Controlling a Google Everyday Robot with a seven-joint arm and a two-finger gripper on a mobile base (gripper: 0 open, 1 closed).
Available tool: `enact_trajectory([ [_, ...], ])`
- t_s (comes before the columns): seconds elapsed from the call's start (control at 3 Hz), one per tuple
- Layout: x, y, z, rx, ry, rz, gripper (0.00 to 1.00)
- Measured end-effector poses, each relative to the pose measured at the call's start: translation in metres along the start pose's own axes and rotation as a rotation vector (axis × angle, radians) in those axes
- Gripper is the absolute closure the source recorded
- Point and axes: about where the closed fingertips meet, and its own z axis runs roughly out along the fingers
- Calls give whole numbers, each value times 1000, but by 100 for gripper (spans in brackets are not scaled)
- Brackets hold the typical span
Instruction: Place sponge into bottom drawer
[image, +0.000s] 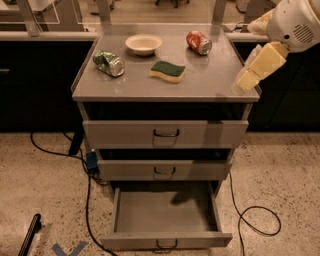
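Observation:
The sponge (168, 71), dark green on top of pale yellow foam, lies flat on the grey cabinet top (210, 85), a little right of centre. The bottom drawer (165, 241) is pulled out wide and its grey inside is bare. My gripper (248, 79), cream-coloured on a white arm, hangs over the right edge of the cabinet top, to the right of the sponge and apart from it. It holds nothing that I can see.
A crushed green can (109, 63) lies at the left of the top, a white bowl (143, 44) at the back, a red can (199, 42) at the back right. The top drawer (166, 133) and middle drawer (165, 170) stand slightly ajar. Cables (255, 220) run over the floor on both sides.

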Motion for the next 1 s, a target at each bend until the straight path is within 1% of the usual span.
enact_trajectory([
  [0.33,0,-2,1,2,-4,2,0],
  [0.67,12,-7,4,25,17,55,0],
  [1.0,1,-31,37,13,-29,66,0],
])
